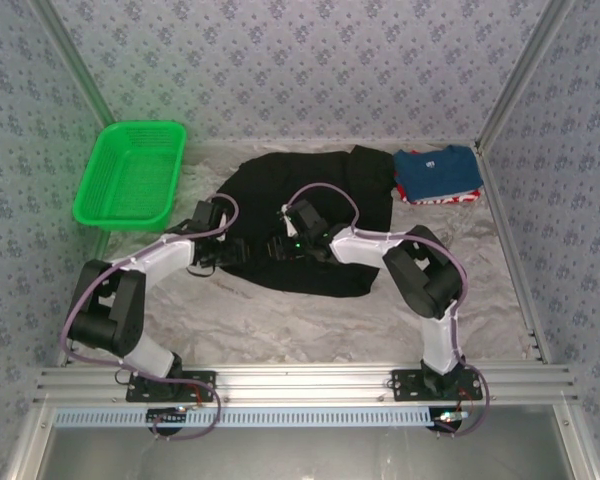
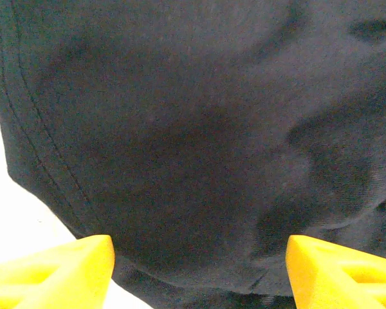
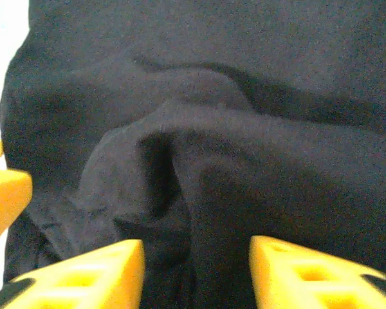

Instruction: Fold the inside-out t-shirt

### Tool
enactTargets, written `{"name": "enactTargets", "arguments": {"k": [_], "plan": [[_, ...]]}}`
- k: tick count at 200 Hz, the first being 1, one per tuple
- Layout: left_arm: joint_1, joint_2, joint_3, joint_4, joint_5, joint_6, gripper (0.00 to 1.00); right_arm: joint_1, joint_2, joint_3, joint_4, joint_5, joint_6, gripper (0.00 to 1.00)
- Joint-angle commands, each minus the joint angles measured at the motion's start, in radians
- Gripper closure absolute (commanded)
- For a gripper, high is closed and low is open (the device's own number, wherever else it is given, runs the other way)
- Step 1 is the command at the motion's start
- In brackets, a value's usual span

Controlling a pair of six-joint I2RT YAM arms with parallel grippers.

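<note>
The inside-out t-shirt is plain black and lies crumpled on the white table cover, mid-table. Both arms reach onto its near part. My left gripper hangs over the shirt's left side. In the left wrist view the left gripper is partly open over a stitched hem, with flat black cloth between the yellow fingers. My right gripper is close beside it, nearer the shirt's middle. In the right wrist view the right gripper has its jaws apart, with a raised fold of the t-shirt running down between them.
A green basket stands at the back left. A folded blue shirt with red trim lies at the back right, beside the black shirt. The white cover is bare near the front rail. Patterned walls close the sides.
</note>
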Motion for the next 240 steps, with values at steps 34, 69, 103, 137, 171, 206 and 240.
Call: {"name": "enactTargets", "arguments": {"k": [34,69,103,137,171,206,240], "plan": [[-0.018,0.051,-0.003,0.093,0.158,0.021,0.48,-0.031,-0.167,-0.111,-0.086,0.023,-0.056,1.0],[-0.036,0.072,0.024,0.077,0.191,0.029,0.86,-0.046,-0.314,-0.21,-0.143,-0.029,-0.082,1.0],[-0.04,-0.101,-0.043,0.152,0.342,-0.05,1.0,-0.049,-0.406,-0.281,-0.171,-0.049,-0.106,1.0],[-0.066,-0.303,-0.101,0.202,0.485,-0.11,1.0,-0.079,-0.564,-0.328,-0.34,-0.053,-0.252,1.0],[-0.216,-0.426,-0.116,0.175,0.34,0.018,1.0,-0.142,-0.794,-0.394,-0.485,-0.129,-0.311,1.0],[-0.398,-0.251,-0.033,0.137,0.151,0.236,0.62,-0.238,-0.89,-0.456,-0.46,-0.206,-0.248,1.0],[-0.538,-0.054,0.047,0.189,0.112,0.296,0.48,-0.277,-0.889,-0.453,-0.45,-0.211,-0.247,1.0]]}}
